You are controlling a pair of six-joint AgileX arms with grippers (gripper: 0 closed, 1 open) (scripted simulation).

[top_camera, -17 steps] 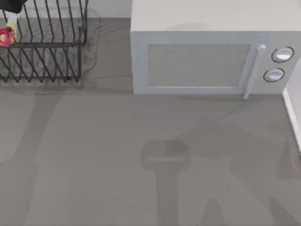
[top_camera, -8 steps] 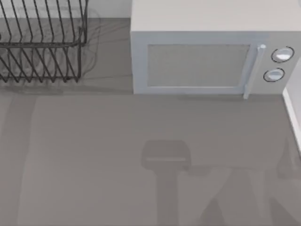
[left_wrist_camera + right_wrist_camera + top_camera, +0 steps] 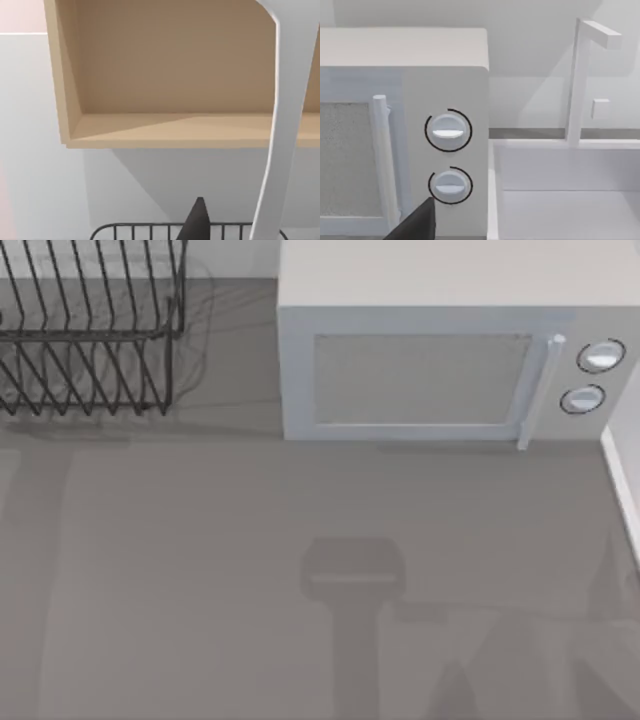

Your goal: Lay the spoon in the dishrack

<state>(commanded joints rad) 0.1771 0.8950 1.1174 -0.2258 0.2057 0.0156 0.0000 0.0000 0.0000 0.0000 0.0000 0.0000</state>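
Observation:
The black wire dishrack [image 3: 90, 335] stands at the table's back left, and its top rim [image 3: 140, 227] also appears in the left wrist view. In that view the white spoon [image 3: 272, 165] stands upright close to the camera, above the rack and in front of the wall. Its broad end points up and its handle runs down beside a dark fingertip [image 3: 198, 220]. My left gripper [image 3: 220, 232] is shut on the spoon. The spoon's knob is out of view. My right gripper [image 3: 420, 227] hangs in front of the microwave's two dials.
A white microwave [image 3: 420, 380] with its door shut stands at the back, right of the rack. A white basin [image 3: 570, 165] with a faucet [image 3: 577, 80] adjoins it at the right. A wooden wall cabinet [image 3: 175, 75] hangs above the rack.
A second ago the left gripper and the spoon's red knob showed at the rack's left edge in the top view; both have since left that view. The arms' shadows on the table have shifted.

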